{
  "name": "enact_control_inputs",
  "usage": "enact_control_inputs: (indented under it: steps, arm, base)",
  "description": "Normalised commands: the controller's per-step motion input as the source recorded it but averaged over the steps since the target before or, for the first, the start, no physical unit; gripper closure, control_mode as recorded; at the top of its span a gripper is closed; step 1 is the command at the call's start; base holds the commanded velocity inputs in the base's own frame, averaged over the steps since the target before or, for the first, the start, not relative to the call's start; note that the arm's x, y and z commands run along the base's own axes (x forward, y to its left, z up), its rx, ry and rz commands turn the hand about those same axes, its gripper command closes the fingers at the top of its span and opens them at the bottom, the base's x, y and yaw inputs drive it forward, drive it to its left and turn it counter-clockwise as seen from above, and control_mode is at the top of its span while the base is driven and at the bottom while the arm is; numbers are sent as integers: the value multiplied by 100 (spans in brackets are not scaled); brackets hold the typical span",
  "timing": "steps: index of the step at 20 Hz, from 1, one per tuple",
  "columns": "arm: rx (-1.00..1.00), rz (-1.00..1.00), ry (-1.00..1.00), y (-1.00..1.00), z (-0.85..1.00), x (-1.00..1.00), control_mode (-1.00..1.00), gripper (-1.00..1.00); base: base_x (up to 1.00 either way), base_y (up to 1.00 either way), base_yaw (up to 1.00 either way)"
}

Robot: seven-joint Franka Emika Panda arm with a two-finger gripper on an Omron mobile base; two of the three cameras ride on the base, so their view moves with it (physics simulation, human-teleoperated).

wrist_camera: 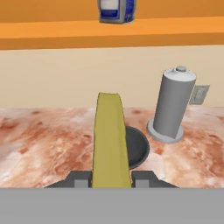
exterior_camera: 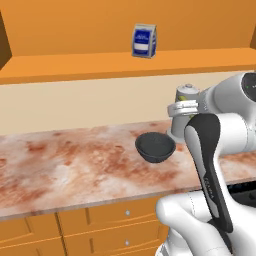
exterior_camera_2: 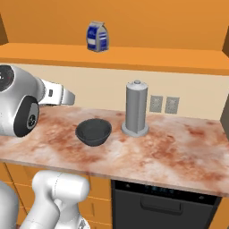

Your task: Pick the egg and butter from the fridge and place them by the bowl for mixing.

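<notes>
Gripper (wrist_camera: 111, 179) is clamped on the butter (wrist_camera: 110, 140), jaws partly closed against either side of the stick. In the hand view the olive-yellow stick runs straight out from between the fingertips (wrist_camera: 80, 180), its far end showing against the beige wall, the bowl partly hidden to the right of the stick. Butter is off the counter (exterior_camera: 75, 160), held in the air.

Bowl (exterior_camera: 155, 146) sits on the marbled counter, upright, dark grey. Just beside it, toward the wall, stands the grey canister (exterior_camera_2: 136, 108) with a knob on top, not touching the bowl. Two wall outlets (exterior_camera_2: 163, 104) behind the canister. Blue-and-white carton (exterior_camera_2: 97, 36) on the orange shelf (exterior_camera_2: 134, 56) above. Black appliance front (exterior_camera_2: 165, 203) below the counter in the right base view.
</notes>
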Motion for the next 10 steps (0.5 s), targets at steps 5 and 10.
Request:
enact_control_inputs:
  steps: [5,10]
  arm:
    - [0,0,0,0,0,0,100,100]
    - [0,0,4,9,-15,-3,-100,100]
  base:
    - [17,-28,24]
    - [0,-1,7]
